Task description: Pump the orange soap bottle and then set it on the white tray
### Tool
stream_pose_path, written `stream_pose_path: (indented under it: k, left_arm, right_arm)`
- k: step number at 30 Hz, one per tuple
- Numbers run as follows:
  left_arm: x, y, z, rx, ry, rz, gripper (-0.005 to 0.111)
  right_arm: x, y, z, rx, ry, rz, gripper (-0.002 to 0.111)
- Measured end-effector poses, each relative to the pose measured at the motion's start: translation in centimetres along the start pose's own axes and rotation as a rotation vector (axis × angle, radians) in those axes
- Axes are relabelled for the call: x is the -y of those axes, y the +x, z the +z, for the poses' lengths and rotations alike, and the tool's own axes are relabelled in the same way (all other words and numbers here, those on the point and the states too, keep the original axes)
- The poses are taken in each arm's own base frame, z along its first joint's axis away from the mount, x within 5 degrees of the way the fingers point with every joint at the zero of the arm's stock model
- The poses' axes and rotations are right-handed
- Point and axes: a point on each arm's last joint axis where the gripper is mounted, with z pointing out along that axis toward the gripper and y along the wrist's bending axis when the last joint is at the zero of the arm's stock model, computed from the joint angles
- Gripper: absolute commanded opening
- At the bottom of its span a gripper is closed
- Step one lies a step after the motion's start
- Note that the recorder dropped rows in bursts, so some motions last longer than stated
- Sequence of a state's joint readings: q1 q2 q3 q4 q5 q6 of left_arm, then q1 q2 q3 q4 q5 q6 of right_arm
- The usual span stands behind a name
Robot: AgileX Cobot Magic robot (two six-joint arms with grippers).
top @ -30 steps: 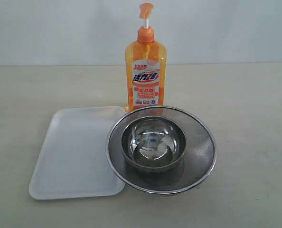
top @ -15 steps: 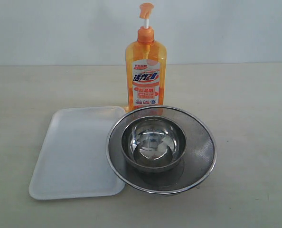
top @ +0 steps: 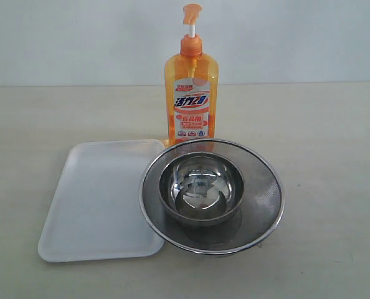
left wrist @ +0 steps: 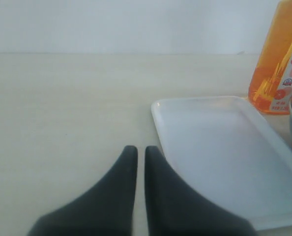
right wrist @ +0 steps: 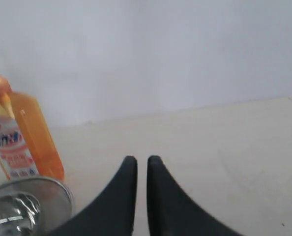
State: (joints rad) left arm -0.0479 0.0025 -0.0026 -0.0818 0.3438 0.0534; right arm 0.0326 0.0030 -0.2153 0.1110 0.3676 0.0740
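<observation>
The orange soap bottle (top: 192,93) stands upright at the back of the table, pump head raised, just behind the strainer; it also shows as the orange soap bottle (left wrist: 279,64) and the orange soap bottle (right wrist: 19,137). The white tray (top: 98,199) lies flat to the left of the strainer, bare; its corner is the white tray (left wrist: 219,147). My left gripper (left wrist: 141,150) is shut with nothing held, low over the table beside the tray's edge. My right gripper (right wrist: 142,160) is shut and holds nothing, well to the side of the bottle. Neither gripper appears in the exterior view.
A round steel mesh strainer (top: 260,205) with a steel bowl (top: 201,187) inside sits in front of the bottle, touching the tray's right edge. Its rim shows as the strainer (right wrist: 47,189). A pale wall runs behind the table.
</observation>
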Motion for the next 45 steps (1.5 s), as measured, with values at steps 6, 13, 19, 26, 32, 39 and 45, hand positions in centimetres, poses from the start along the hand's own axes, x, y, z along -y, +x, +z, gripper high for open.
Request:
stream_pose_path:
  k: [6,13,19,26,32,39,45]
  left_arm:
    - [0.0,0.0,0.0,0.0,0.0,0.0,0.005]
    - [0.0,0.0,0.0,0.0,0.0,0.0,0.005]
    - [0.0,0.0,0.0,0.0,0.0,0.0,0.005]
    - [0.0,0.0,0.0,0.0,0.0,0.0,0.005]
    - [0.0,0.0,0.0,0.0,0.0,0.0,0.005]
    - [0.0,0.0,0.0,0.0,0.0,0.0,0.005]
    - [0.0,0.0,0.0,0.0,0.0,0.0,0.005]
  right_arm:
    - [-0.8,-3.3,-1.4,0.099,-0.033,0.03,0.005]
    - [-1.2,-4.4,-2.0,0.132,-0.065,0.083,0.005]
    - [-1.2,-4.4,-2.0,0.129,-0.07,0.095,0.005]
    - [-1.9,-7.1,-2.4,0.317,-0.151,0.219,0.005]
    - [-3.5,-15.1,1.7,0.206,-0.151,0.111,0.005]
    - [-4.6,-17.0,10.5,0.034,-0.225,0.076,0.005]
    - [-4.5,-14.2,13.4,-0.019,-0.278,0.072,0.005]
